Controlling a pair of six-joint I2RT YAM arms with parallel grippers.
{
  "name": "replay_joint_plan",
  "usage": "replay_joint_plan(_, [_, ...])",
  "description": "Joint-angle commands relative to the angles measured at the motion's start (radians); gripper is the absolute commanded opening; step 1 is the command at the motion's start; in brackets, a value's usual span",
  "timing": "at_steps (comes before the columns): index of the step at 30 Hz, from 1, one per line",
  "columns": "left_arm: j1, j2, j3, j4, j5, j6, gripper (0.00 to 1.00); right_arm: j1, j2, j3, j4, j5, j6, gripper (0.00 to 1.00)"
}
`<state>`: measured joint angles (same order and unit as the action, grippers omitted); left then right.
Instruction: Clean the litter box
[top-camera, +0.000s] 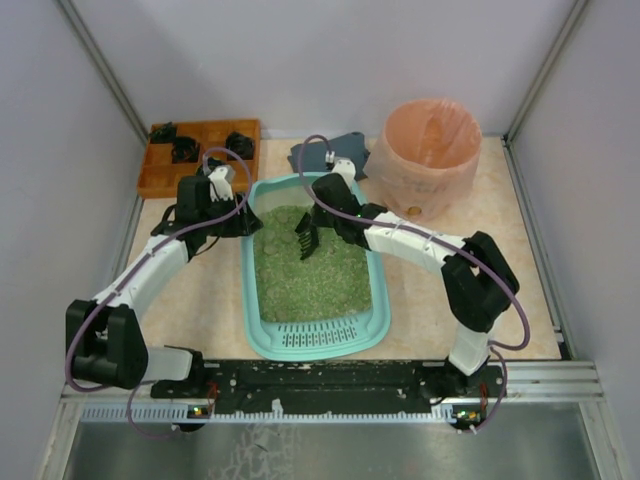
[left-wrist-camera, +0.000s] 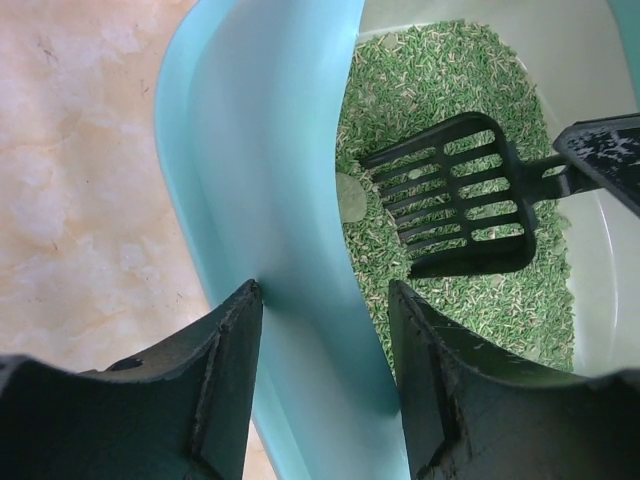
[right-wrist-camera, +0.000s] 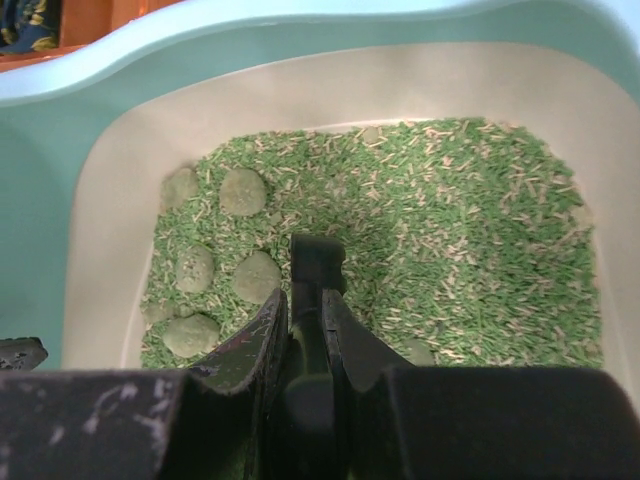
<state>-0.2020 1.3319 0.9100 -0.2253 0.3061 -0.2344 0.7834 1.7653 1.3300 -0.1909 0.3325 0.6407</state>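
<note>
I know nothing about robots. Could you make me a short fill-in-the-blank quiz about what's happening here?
The right hand is shut on a black slotted ____.
The litter is ____ in colour.
The left hand straddles the wall of the teal ____.
The round bin is lined with a ____ bag.
Missing words: scoop, green, litter box, pink.

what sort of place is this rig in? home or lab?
Most likely a lab test cell, not a home: blank white panel walls on aluminium posts, two robot arms bolted to a rail, and staged props, a litter box and a pink-lined bin.
</note>
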Motion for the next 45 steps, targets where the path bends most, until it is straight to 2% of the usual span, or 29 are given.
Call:
replay_joint_plan(1, [-0.005, 0.026, 0.024, -0.009, 0.072, 0.007, 0.55, 0.004, 0.021, -0.099, 0.133, -0.163, 0.047, 0.0])
replay_joint_plan(7, [-0.007, 0.034, 0.026, -0.011, 0.078, 0.008, 0.54, 0.007, 0.053, -0.165, 0.263, -0.325, 0.103, 0.0])
replay_joint_plan(14, [-0.007, 0.035, 0.027, -0.012, 0.079, 0.009, 0.54, 0.019, 0.067, -0.212, 0.36, -0.431, 0.159, 0.0])
replay_joint_plan(27, [-0.007, -0.048, 0.008, 0.005, -0.001, 0.013, 0.54, 0.001, -0.104, -0.319, 0.374, -0.331, 0.237, 0.0])
replay_joint_plan(39, [-0.006, -0.1, -0.013, 0.026, -0.041, 0.015, 0.55, -0.005, -0.223, -0.351, 0.353, -0.236, 0.257, 0.0])
replay_joint_plan(45, [-0.007, -0.147, -0.035, 0.057, -0.055, 0.019, 0.55, -0.039, -0.297, -0.431, 0.42, -0.263, 0.282, 0.0])
